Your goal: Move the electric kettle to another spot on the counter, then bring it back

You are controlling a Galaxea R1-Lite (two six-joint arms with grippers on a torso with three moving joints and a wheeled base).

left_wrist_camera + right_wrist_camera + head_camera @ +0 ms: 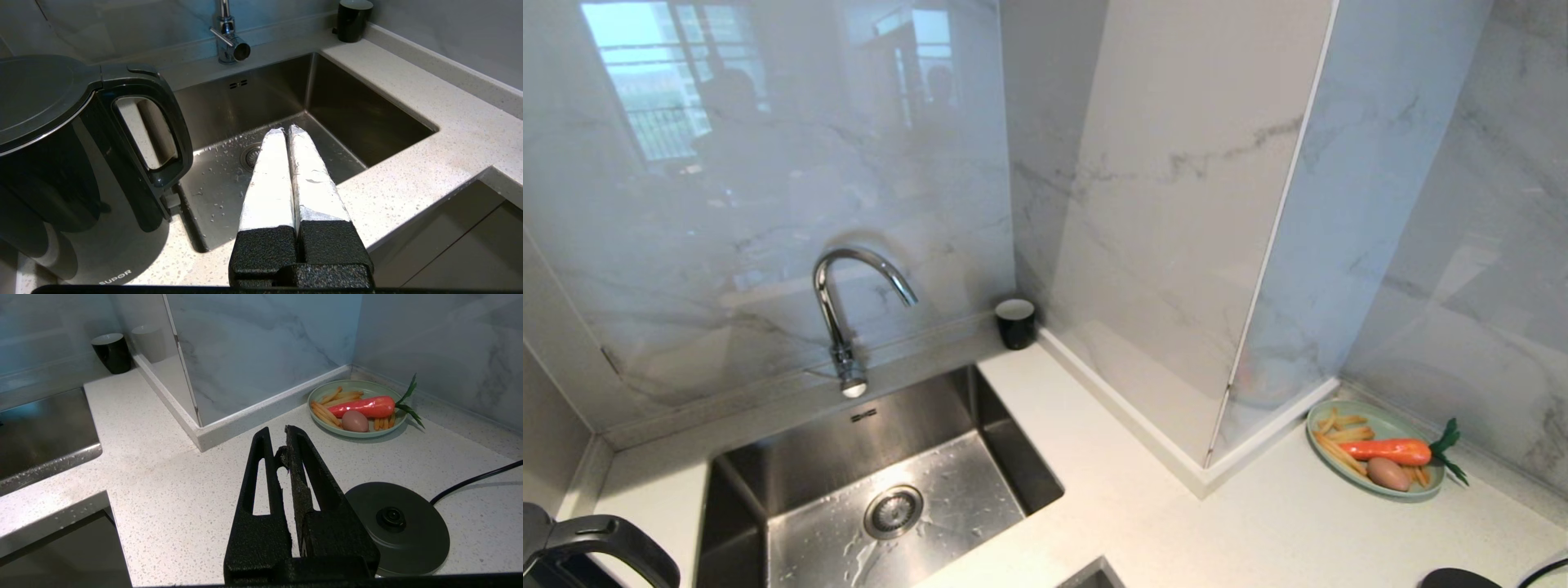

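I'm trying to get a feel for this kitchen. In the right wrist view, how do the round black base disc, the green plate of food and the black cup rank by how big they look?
1. Base disc, though it lies nearest the camera.
2. Green plate.
3. Black cup, farthest away, so its true rank is unsure.

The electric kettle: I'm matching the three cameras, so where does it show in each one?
Head view: only the electric kettle handle, bottom left corner.
Left wrist view: large at left, beside the sink.
Right wrist view: not in it.
Shared landmark: the black cup.
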